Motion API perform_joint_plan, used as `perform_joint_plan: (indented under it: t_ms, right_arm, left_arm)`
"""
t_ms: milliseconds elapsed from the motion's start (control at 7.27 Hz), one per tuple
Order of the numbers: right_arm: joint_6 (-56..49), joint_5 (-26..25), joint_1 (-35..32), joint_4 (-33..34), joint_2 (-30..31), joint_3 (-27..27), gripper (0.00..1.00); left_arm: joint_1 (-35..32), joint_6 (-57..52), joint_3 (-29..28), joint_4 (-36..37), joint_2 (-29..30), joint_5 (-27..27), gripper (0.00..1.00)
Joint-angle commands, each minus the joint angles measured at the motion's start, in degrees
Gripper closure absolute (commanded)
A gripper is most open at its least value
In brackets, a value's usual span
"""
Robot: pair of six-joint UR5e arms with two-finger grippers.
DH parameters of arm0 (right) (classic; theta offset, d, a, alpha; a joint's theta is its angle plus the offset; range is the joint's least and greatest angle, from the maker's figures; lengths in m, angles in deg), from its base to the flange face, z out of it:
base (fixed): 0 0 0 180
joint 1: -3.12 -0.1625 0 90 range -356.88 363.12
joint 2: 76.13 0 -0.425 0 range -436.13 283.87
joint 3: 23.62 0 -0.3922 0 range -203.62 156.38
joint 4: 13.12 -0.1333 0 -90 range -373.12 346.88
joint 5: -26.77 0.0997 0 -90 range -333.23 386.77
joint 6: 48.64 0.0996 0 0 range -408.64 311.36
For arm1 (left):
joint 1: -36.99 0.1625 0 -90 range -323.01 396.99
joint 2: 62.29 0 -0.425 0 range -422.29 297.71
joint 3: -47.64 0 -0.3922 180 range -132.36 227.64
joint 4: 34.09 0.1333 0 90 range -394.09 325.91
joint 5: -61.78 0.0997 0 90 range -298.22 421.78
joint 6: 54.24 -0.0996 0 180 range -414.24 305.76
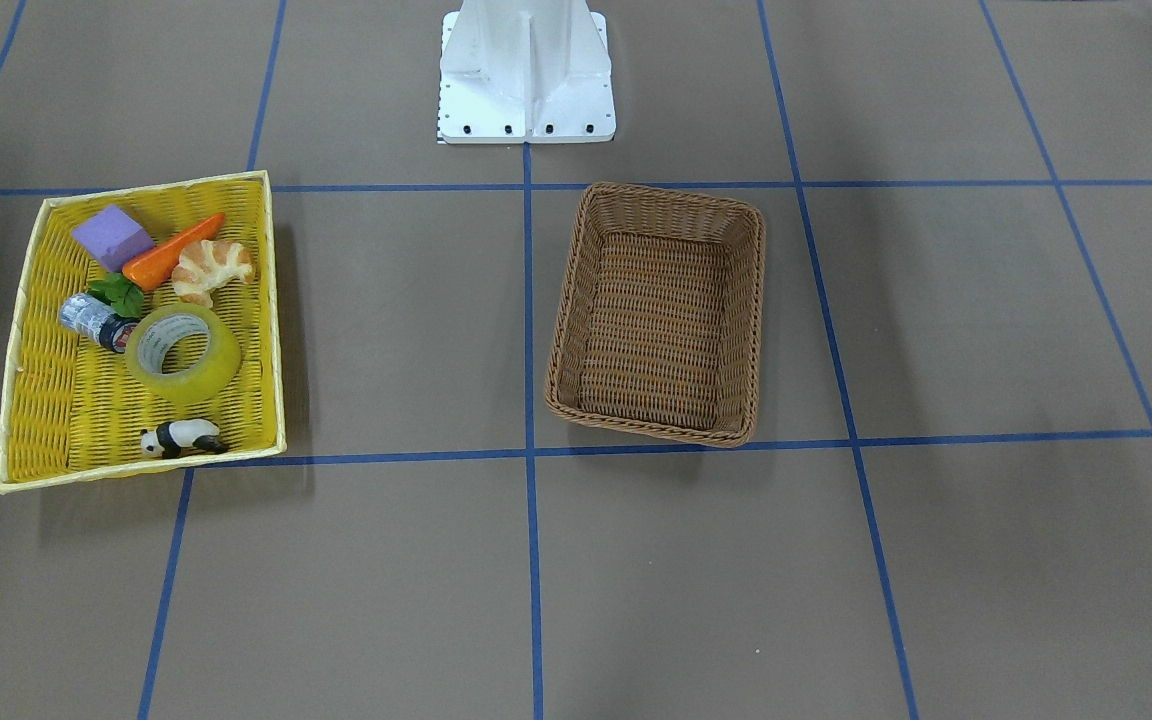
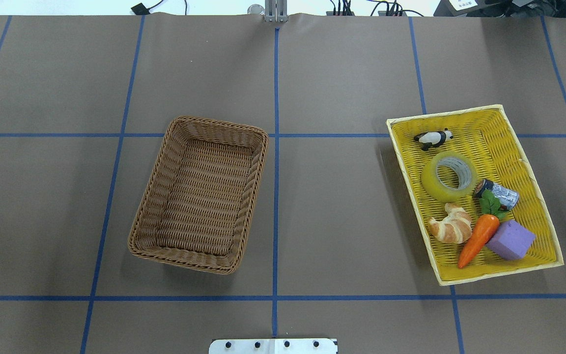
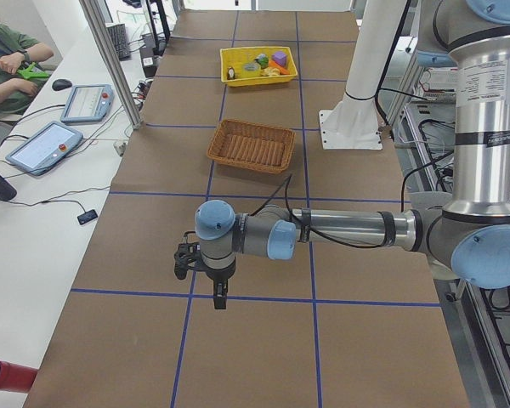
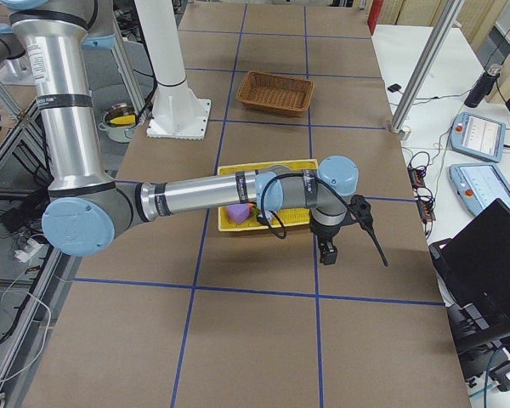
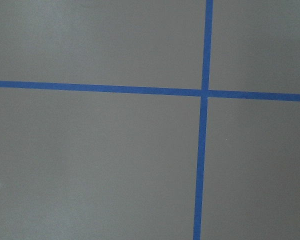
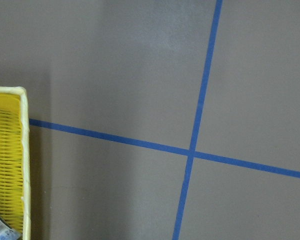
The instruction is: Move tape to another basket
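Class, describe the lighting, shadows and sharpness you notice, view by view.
Front-facing view: even light, soft shadow right of the yellow basket. Overhead view: sharp, no harsh glare on the tape. Left wrist view: slightly soft, only blue lines. Right wrist view: shadow beside that basket.

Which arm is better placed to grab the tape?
Right. The tape lies in the yellow basket on the robot's right, and the right gripper hangs just beside it; the left gripper is beyond the brown basket.
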Motion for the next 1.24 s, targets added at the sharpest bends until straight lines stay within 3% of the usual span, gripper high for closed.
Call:
perform_joint_plan:
  t_ms: [0,275,1100]
  right_arm:
    - [5.63,-0.52,7.09,-11.82,-0.8,1.96,0.0]
    - [10.24,-0.62,13.35,-13.17,-5.63,2.06,0.0]
    - [9.19,-0.62,26.28,-21.7,-5.21,1.26,0.0]
  left_arm:
    - [0.13,0.0,-0.78,-0.01,1.13,-0.3,0.02]
    - [0.22,0.0,-0.6,-0.1,2.45,-0.65,0.02]
    - [0.3,-0.09,-1.3,-0.19,2.8,-0.66,0.02]
